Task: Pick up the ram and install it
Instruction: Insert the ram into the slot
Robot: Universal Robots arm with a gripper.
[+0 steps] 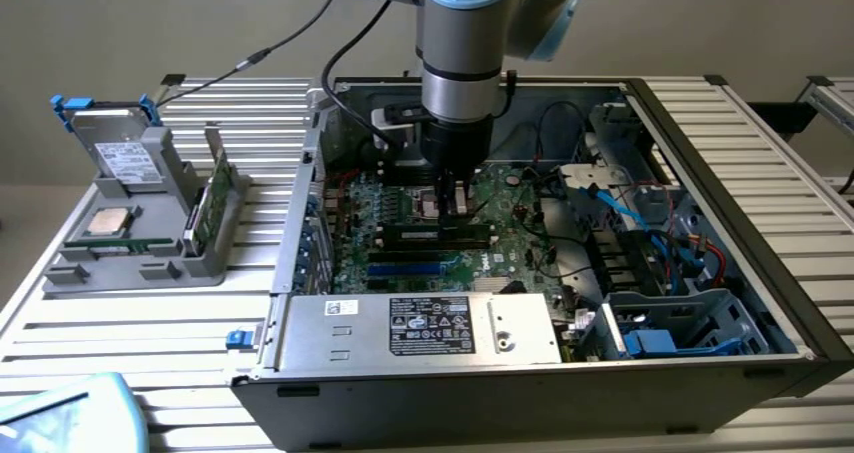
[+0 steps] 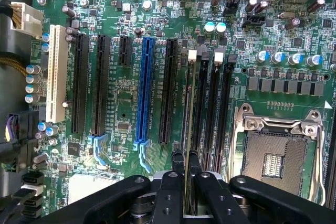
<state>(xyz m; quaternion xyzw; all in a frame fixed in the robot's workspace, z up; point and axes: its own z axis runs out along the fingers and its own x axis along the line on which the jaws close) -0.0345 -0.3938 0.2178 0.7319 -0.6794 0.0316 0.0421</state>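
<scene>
Claw (image 1: pixel 454 208) hangs low inside the open grey metal computer case (image 1: pixel 747 153) — I see its black fingers (image 2: pixel 170 182) pinched narrow on the long thin green ram stick (image 2: pixel 186 119), edge-on at the black memory slots (image 2: pixel 215 114), beside the blue slot (image 2: pixel 144 87).

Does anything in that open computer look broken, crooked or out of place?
Nothing looks broken or spilled. One gap is the square processor socket, which is bare. The claw holds the memory stick straight over the slots.

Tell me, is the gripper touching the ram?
Touching. In the wrist view the gripper pinches the ram, its fingers pressed against both faces.
</scene>
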